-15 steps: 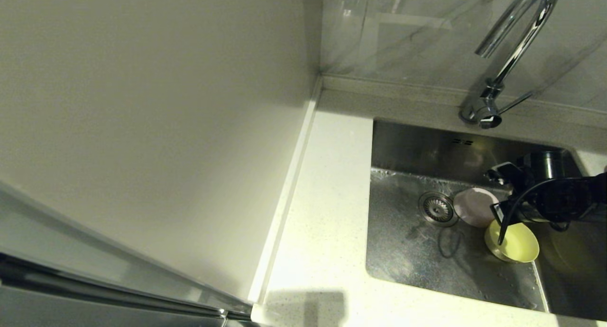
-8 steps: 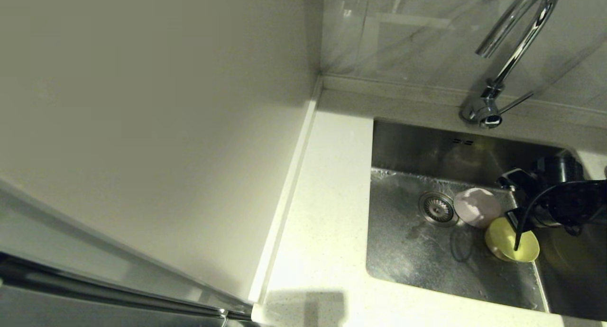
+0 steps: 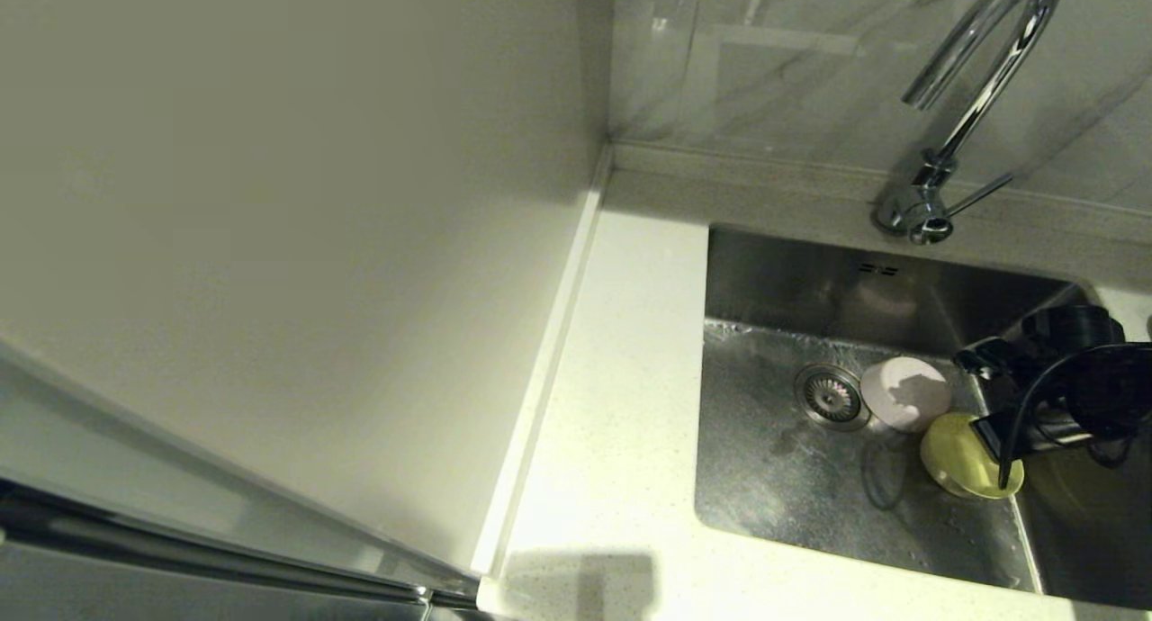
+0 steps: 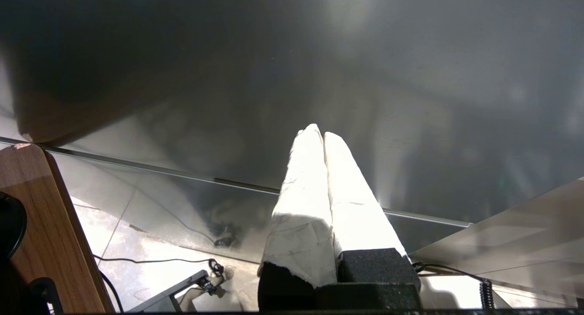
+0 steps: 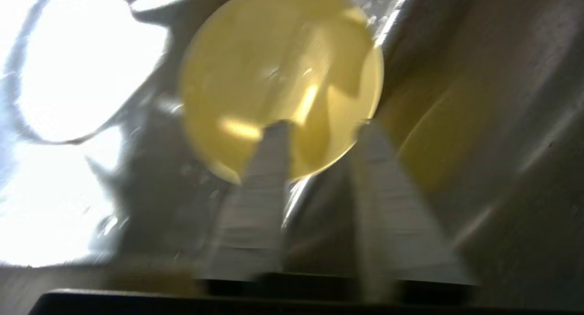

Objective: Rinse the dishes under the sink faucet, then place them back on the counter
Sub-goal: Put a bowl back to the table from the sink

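Speckled counter (image 3: 621, 405) up front, wet steel sink (image 3: 792, 477) beyond.
Right gripper (image 5: 319, 123), fingers parted and holding nothing, hovers over the yellow-green bowl (image 3: 963, 463); pink bowl (image 3: 904, 391) beside it (both light, probably slippery, best pinched at the rim). Left gripper (image 4: 324, 134) parked, pressed together.

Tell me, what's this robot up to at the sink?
It is washing dishes. The right gripper is down in the sink, its fingers apart, right over the yellow-green bowl near the basin's right wall. The pink bowl sits beside the drain. No water runs from the faucet. No bowl is on the counter. The left gripper is parked away from the sink, shut.
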Available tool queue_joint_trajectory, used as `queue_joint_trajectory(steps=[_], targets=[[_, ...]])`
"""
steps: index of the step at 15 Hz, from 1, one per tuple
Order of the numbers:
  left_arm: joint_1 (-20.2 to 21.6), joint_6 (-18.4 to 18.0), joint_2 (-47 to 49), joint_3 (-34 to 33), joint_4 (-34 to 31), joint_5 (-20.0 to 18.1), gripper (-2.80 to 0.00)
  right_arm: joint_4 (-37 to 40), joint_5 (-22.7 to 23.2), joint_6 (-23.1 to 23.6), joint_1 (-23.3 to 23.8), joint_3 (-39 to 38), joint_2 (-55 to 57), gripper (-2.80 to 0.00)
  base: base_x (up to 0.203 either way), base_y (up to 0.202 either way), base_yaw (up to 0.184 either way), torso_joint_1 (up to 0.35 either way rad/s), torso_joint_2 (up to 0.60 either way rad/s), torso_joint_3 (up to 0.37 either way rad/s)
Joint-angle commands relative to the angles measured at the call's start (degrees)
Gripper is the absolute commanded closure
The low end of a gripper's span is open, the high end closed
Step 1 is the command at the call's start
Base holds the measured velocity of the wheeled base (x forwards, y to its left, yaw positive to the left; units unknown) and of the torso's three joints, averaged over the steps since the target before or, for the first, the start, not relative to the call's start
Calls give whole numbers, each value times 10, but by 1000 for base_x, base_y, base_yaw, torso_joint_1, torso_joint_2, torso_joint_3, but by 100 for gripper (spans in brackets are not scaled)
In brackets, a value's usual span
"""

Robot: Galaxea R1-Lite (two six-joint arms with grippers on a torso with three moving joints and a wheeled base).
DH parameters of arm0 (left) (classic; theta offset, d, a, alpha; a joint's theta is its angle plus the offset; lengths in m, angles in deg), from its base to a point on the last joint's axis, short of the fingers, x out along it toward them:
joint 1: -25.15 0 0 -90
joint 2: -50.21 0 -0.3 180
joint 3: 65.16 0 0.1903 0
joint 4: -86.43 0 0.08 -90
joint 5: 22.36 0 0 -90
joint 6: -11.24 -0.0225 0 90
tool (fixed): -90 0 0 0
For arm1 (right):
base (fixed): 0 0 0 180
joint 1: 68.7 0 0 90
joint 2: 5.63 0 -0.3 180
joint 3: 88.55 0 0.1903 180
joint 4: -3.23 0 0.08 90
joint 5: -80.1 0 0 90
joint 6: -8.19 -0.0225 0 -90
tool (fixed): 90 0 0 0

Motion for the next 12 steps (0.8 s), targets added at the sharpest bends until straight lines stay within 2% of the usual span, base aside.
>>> queue_joint_trajectory(steps=[1,7,12], targets=[[0,0,0,-2,0,0,0,35,18,3,-4,-6,-41,-280,0,0,0,0,0,0],[0,0,0,-2,0,0,0,111,20,-3,-21,-40,-58,-280,0,0,0,0,0,0],[0,0,0,-2,0,0,0,85,31,-28,-45,-37,-8,-280,0,0,0,0,0,0]])
